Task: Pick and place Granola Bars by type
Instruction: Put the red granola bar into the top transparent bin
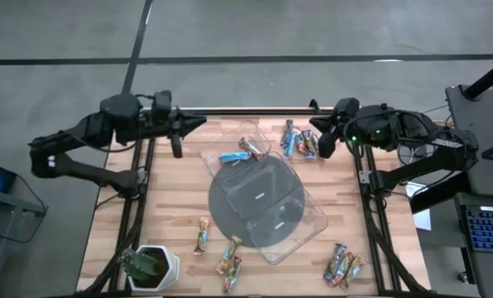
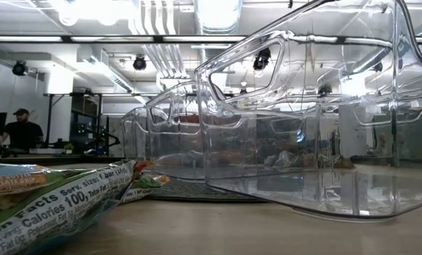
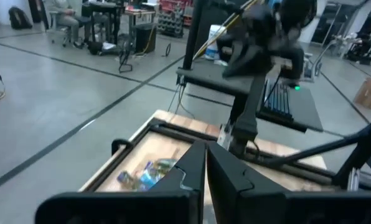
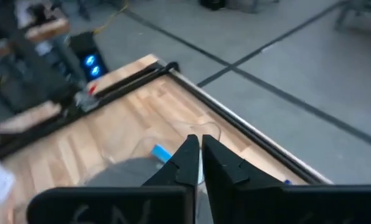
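Granola bars lie in groups on the wooden table: a pile at the far right (image 1: 300,142), a blue one (image 1: 232,156) and another (image 1: 251,147) in the far clear tray, a few at the near left (image 1: 217,248), and a pile at the near right (image 1: 343,265). One wrapper fills the low view's left (image 2: 48,198). My left gripper (image 1: 200,122) (image 3: 205,168) hangs shut and empty over the far left edge. My right gripper (image 1: 317,126) (image 4: 200,158) is shut and empty above the far right pile.
A grey disc (image 1: 230,217) lies mid-table with clear plastic trays (image 1: 267,192) (image 2: 303,127) on and around it. A potted plant in a white pot (image 1: 150,266) stands at the near left corner. A dark frame (image 1: 139,207) borders the table. A person (image 2: 20,127) sits in the room behind.
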Motion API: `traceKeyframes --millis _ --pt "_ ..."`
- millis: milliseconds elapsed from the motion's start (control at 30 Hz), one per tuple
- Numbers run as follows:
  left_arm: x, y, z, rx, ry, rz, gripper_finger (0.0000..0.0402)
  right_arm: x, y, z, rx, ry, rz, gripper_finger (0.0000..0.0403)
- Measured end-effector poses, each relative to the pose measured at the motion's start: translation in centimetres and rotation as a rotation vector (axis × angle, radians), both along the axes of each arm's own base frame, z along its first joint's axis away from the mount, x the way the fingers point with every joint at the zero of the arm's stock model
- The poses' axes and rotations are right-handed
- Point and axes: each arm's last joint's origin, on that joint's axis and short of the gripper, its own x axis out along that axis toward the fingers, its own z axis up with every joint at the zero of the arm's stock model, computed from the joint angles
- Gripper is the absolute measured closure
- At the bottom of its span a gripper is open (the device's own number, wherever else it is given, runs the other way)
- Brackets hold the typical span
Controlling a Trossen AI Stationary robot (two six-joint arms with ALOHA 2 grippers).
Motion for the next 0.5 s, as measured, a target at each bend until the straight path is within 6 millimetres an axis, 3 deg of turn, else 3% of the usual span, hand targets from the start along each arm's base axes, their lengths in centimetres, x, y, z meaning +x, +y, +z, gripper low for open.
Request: traceKeyframes --millis 300,500 --pt "-2.9 -0.3 -1.2 0.040 -0.015 -0.003 0.0401 0.2 -1.2 0.3 0.054 -0.069 -0.170 0.0314" --pt "-3.5 -0.4 -1.0 0.074 -0.027 -0.004 0.0401 0.3 -3.8 0.4 0.167 -0.003 -0.341 0.0277"
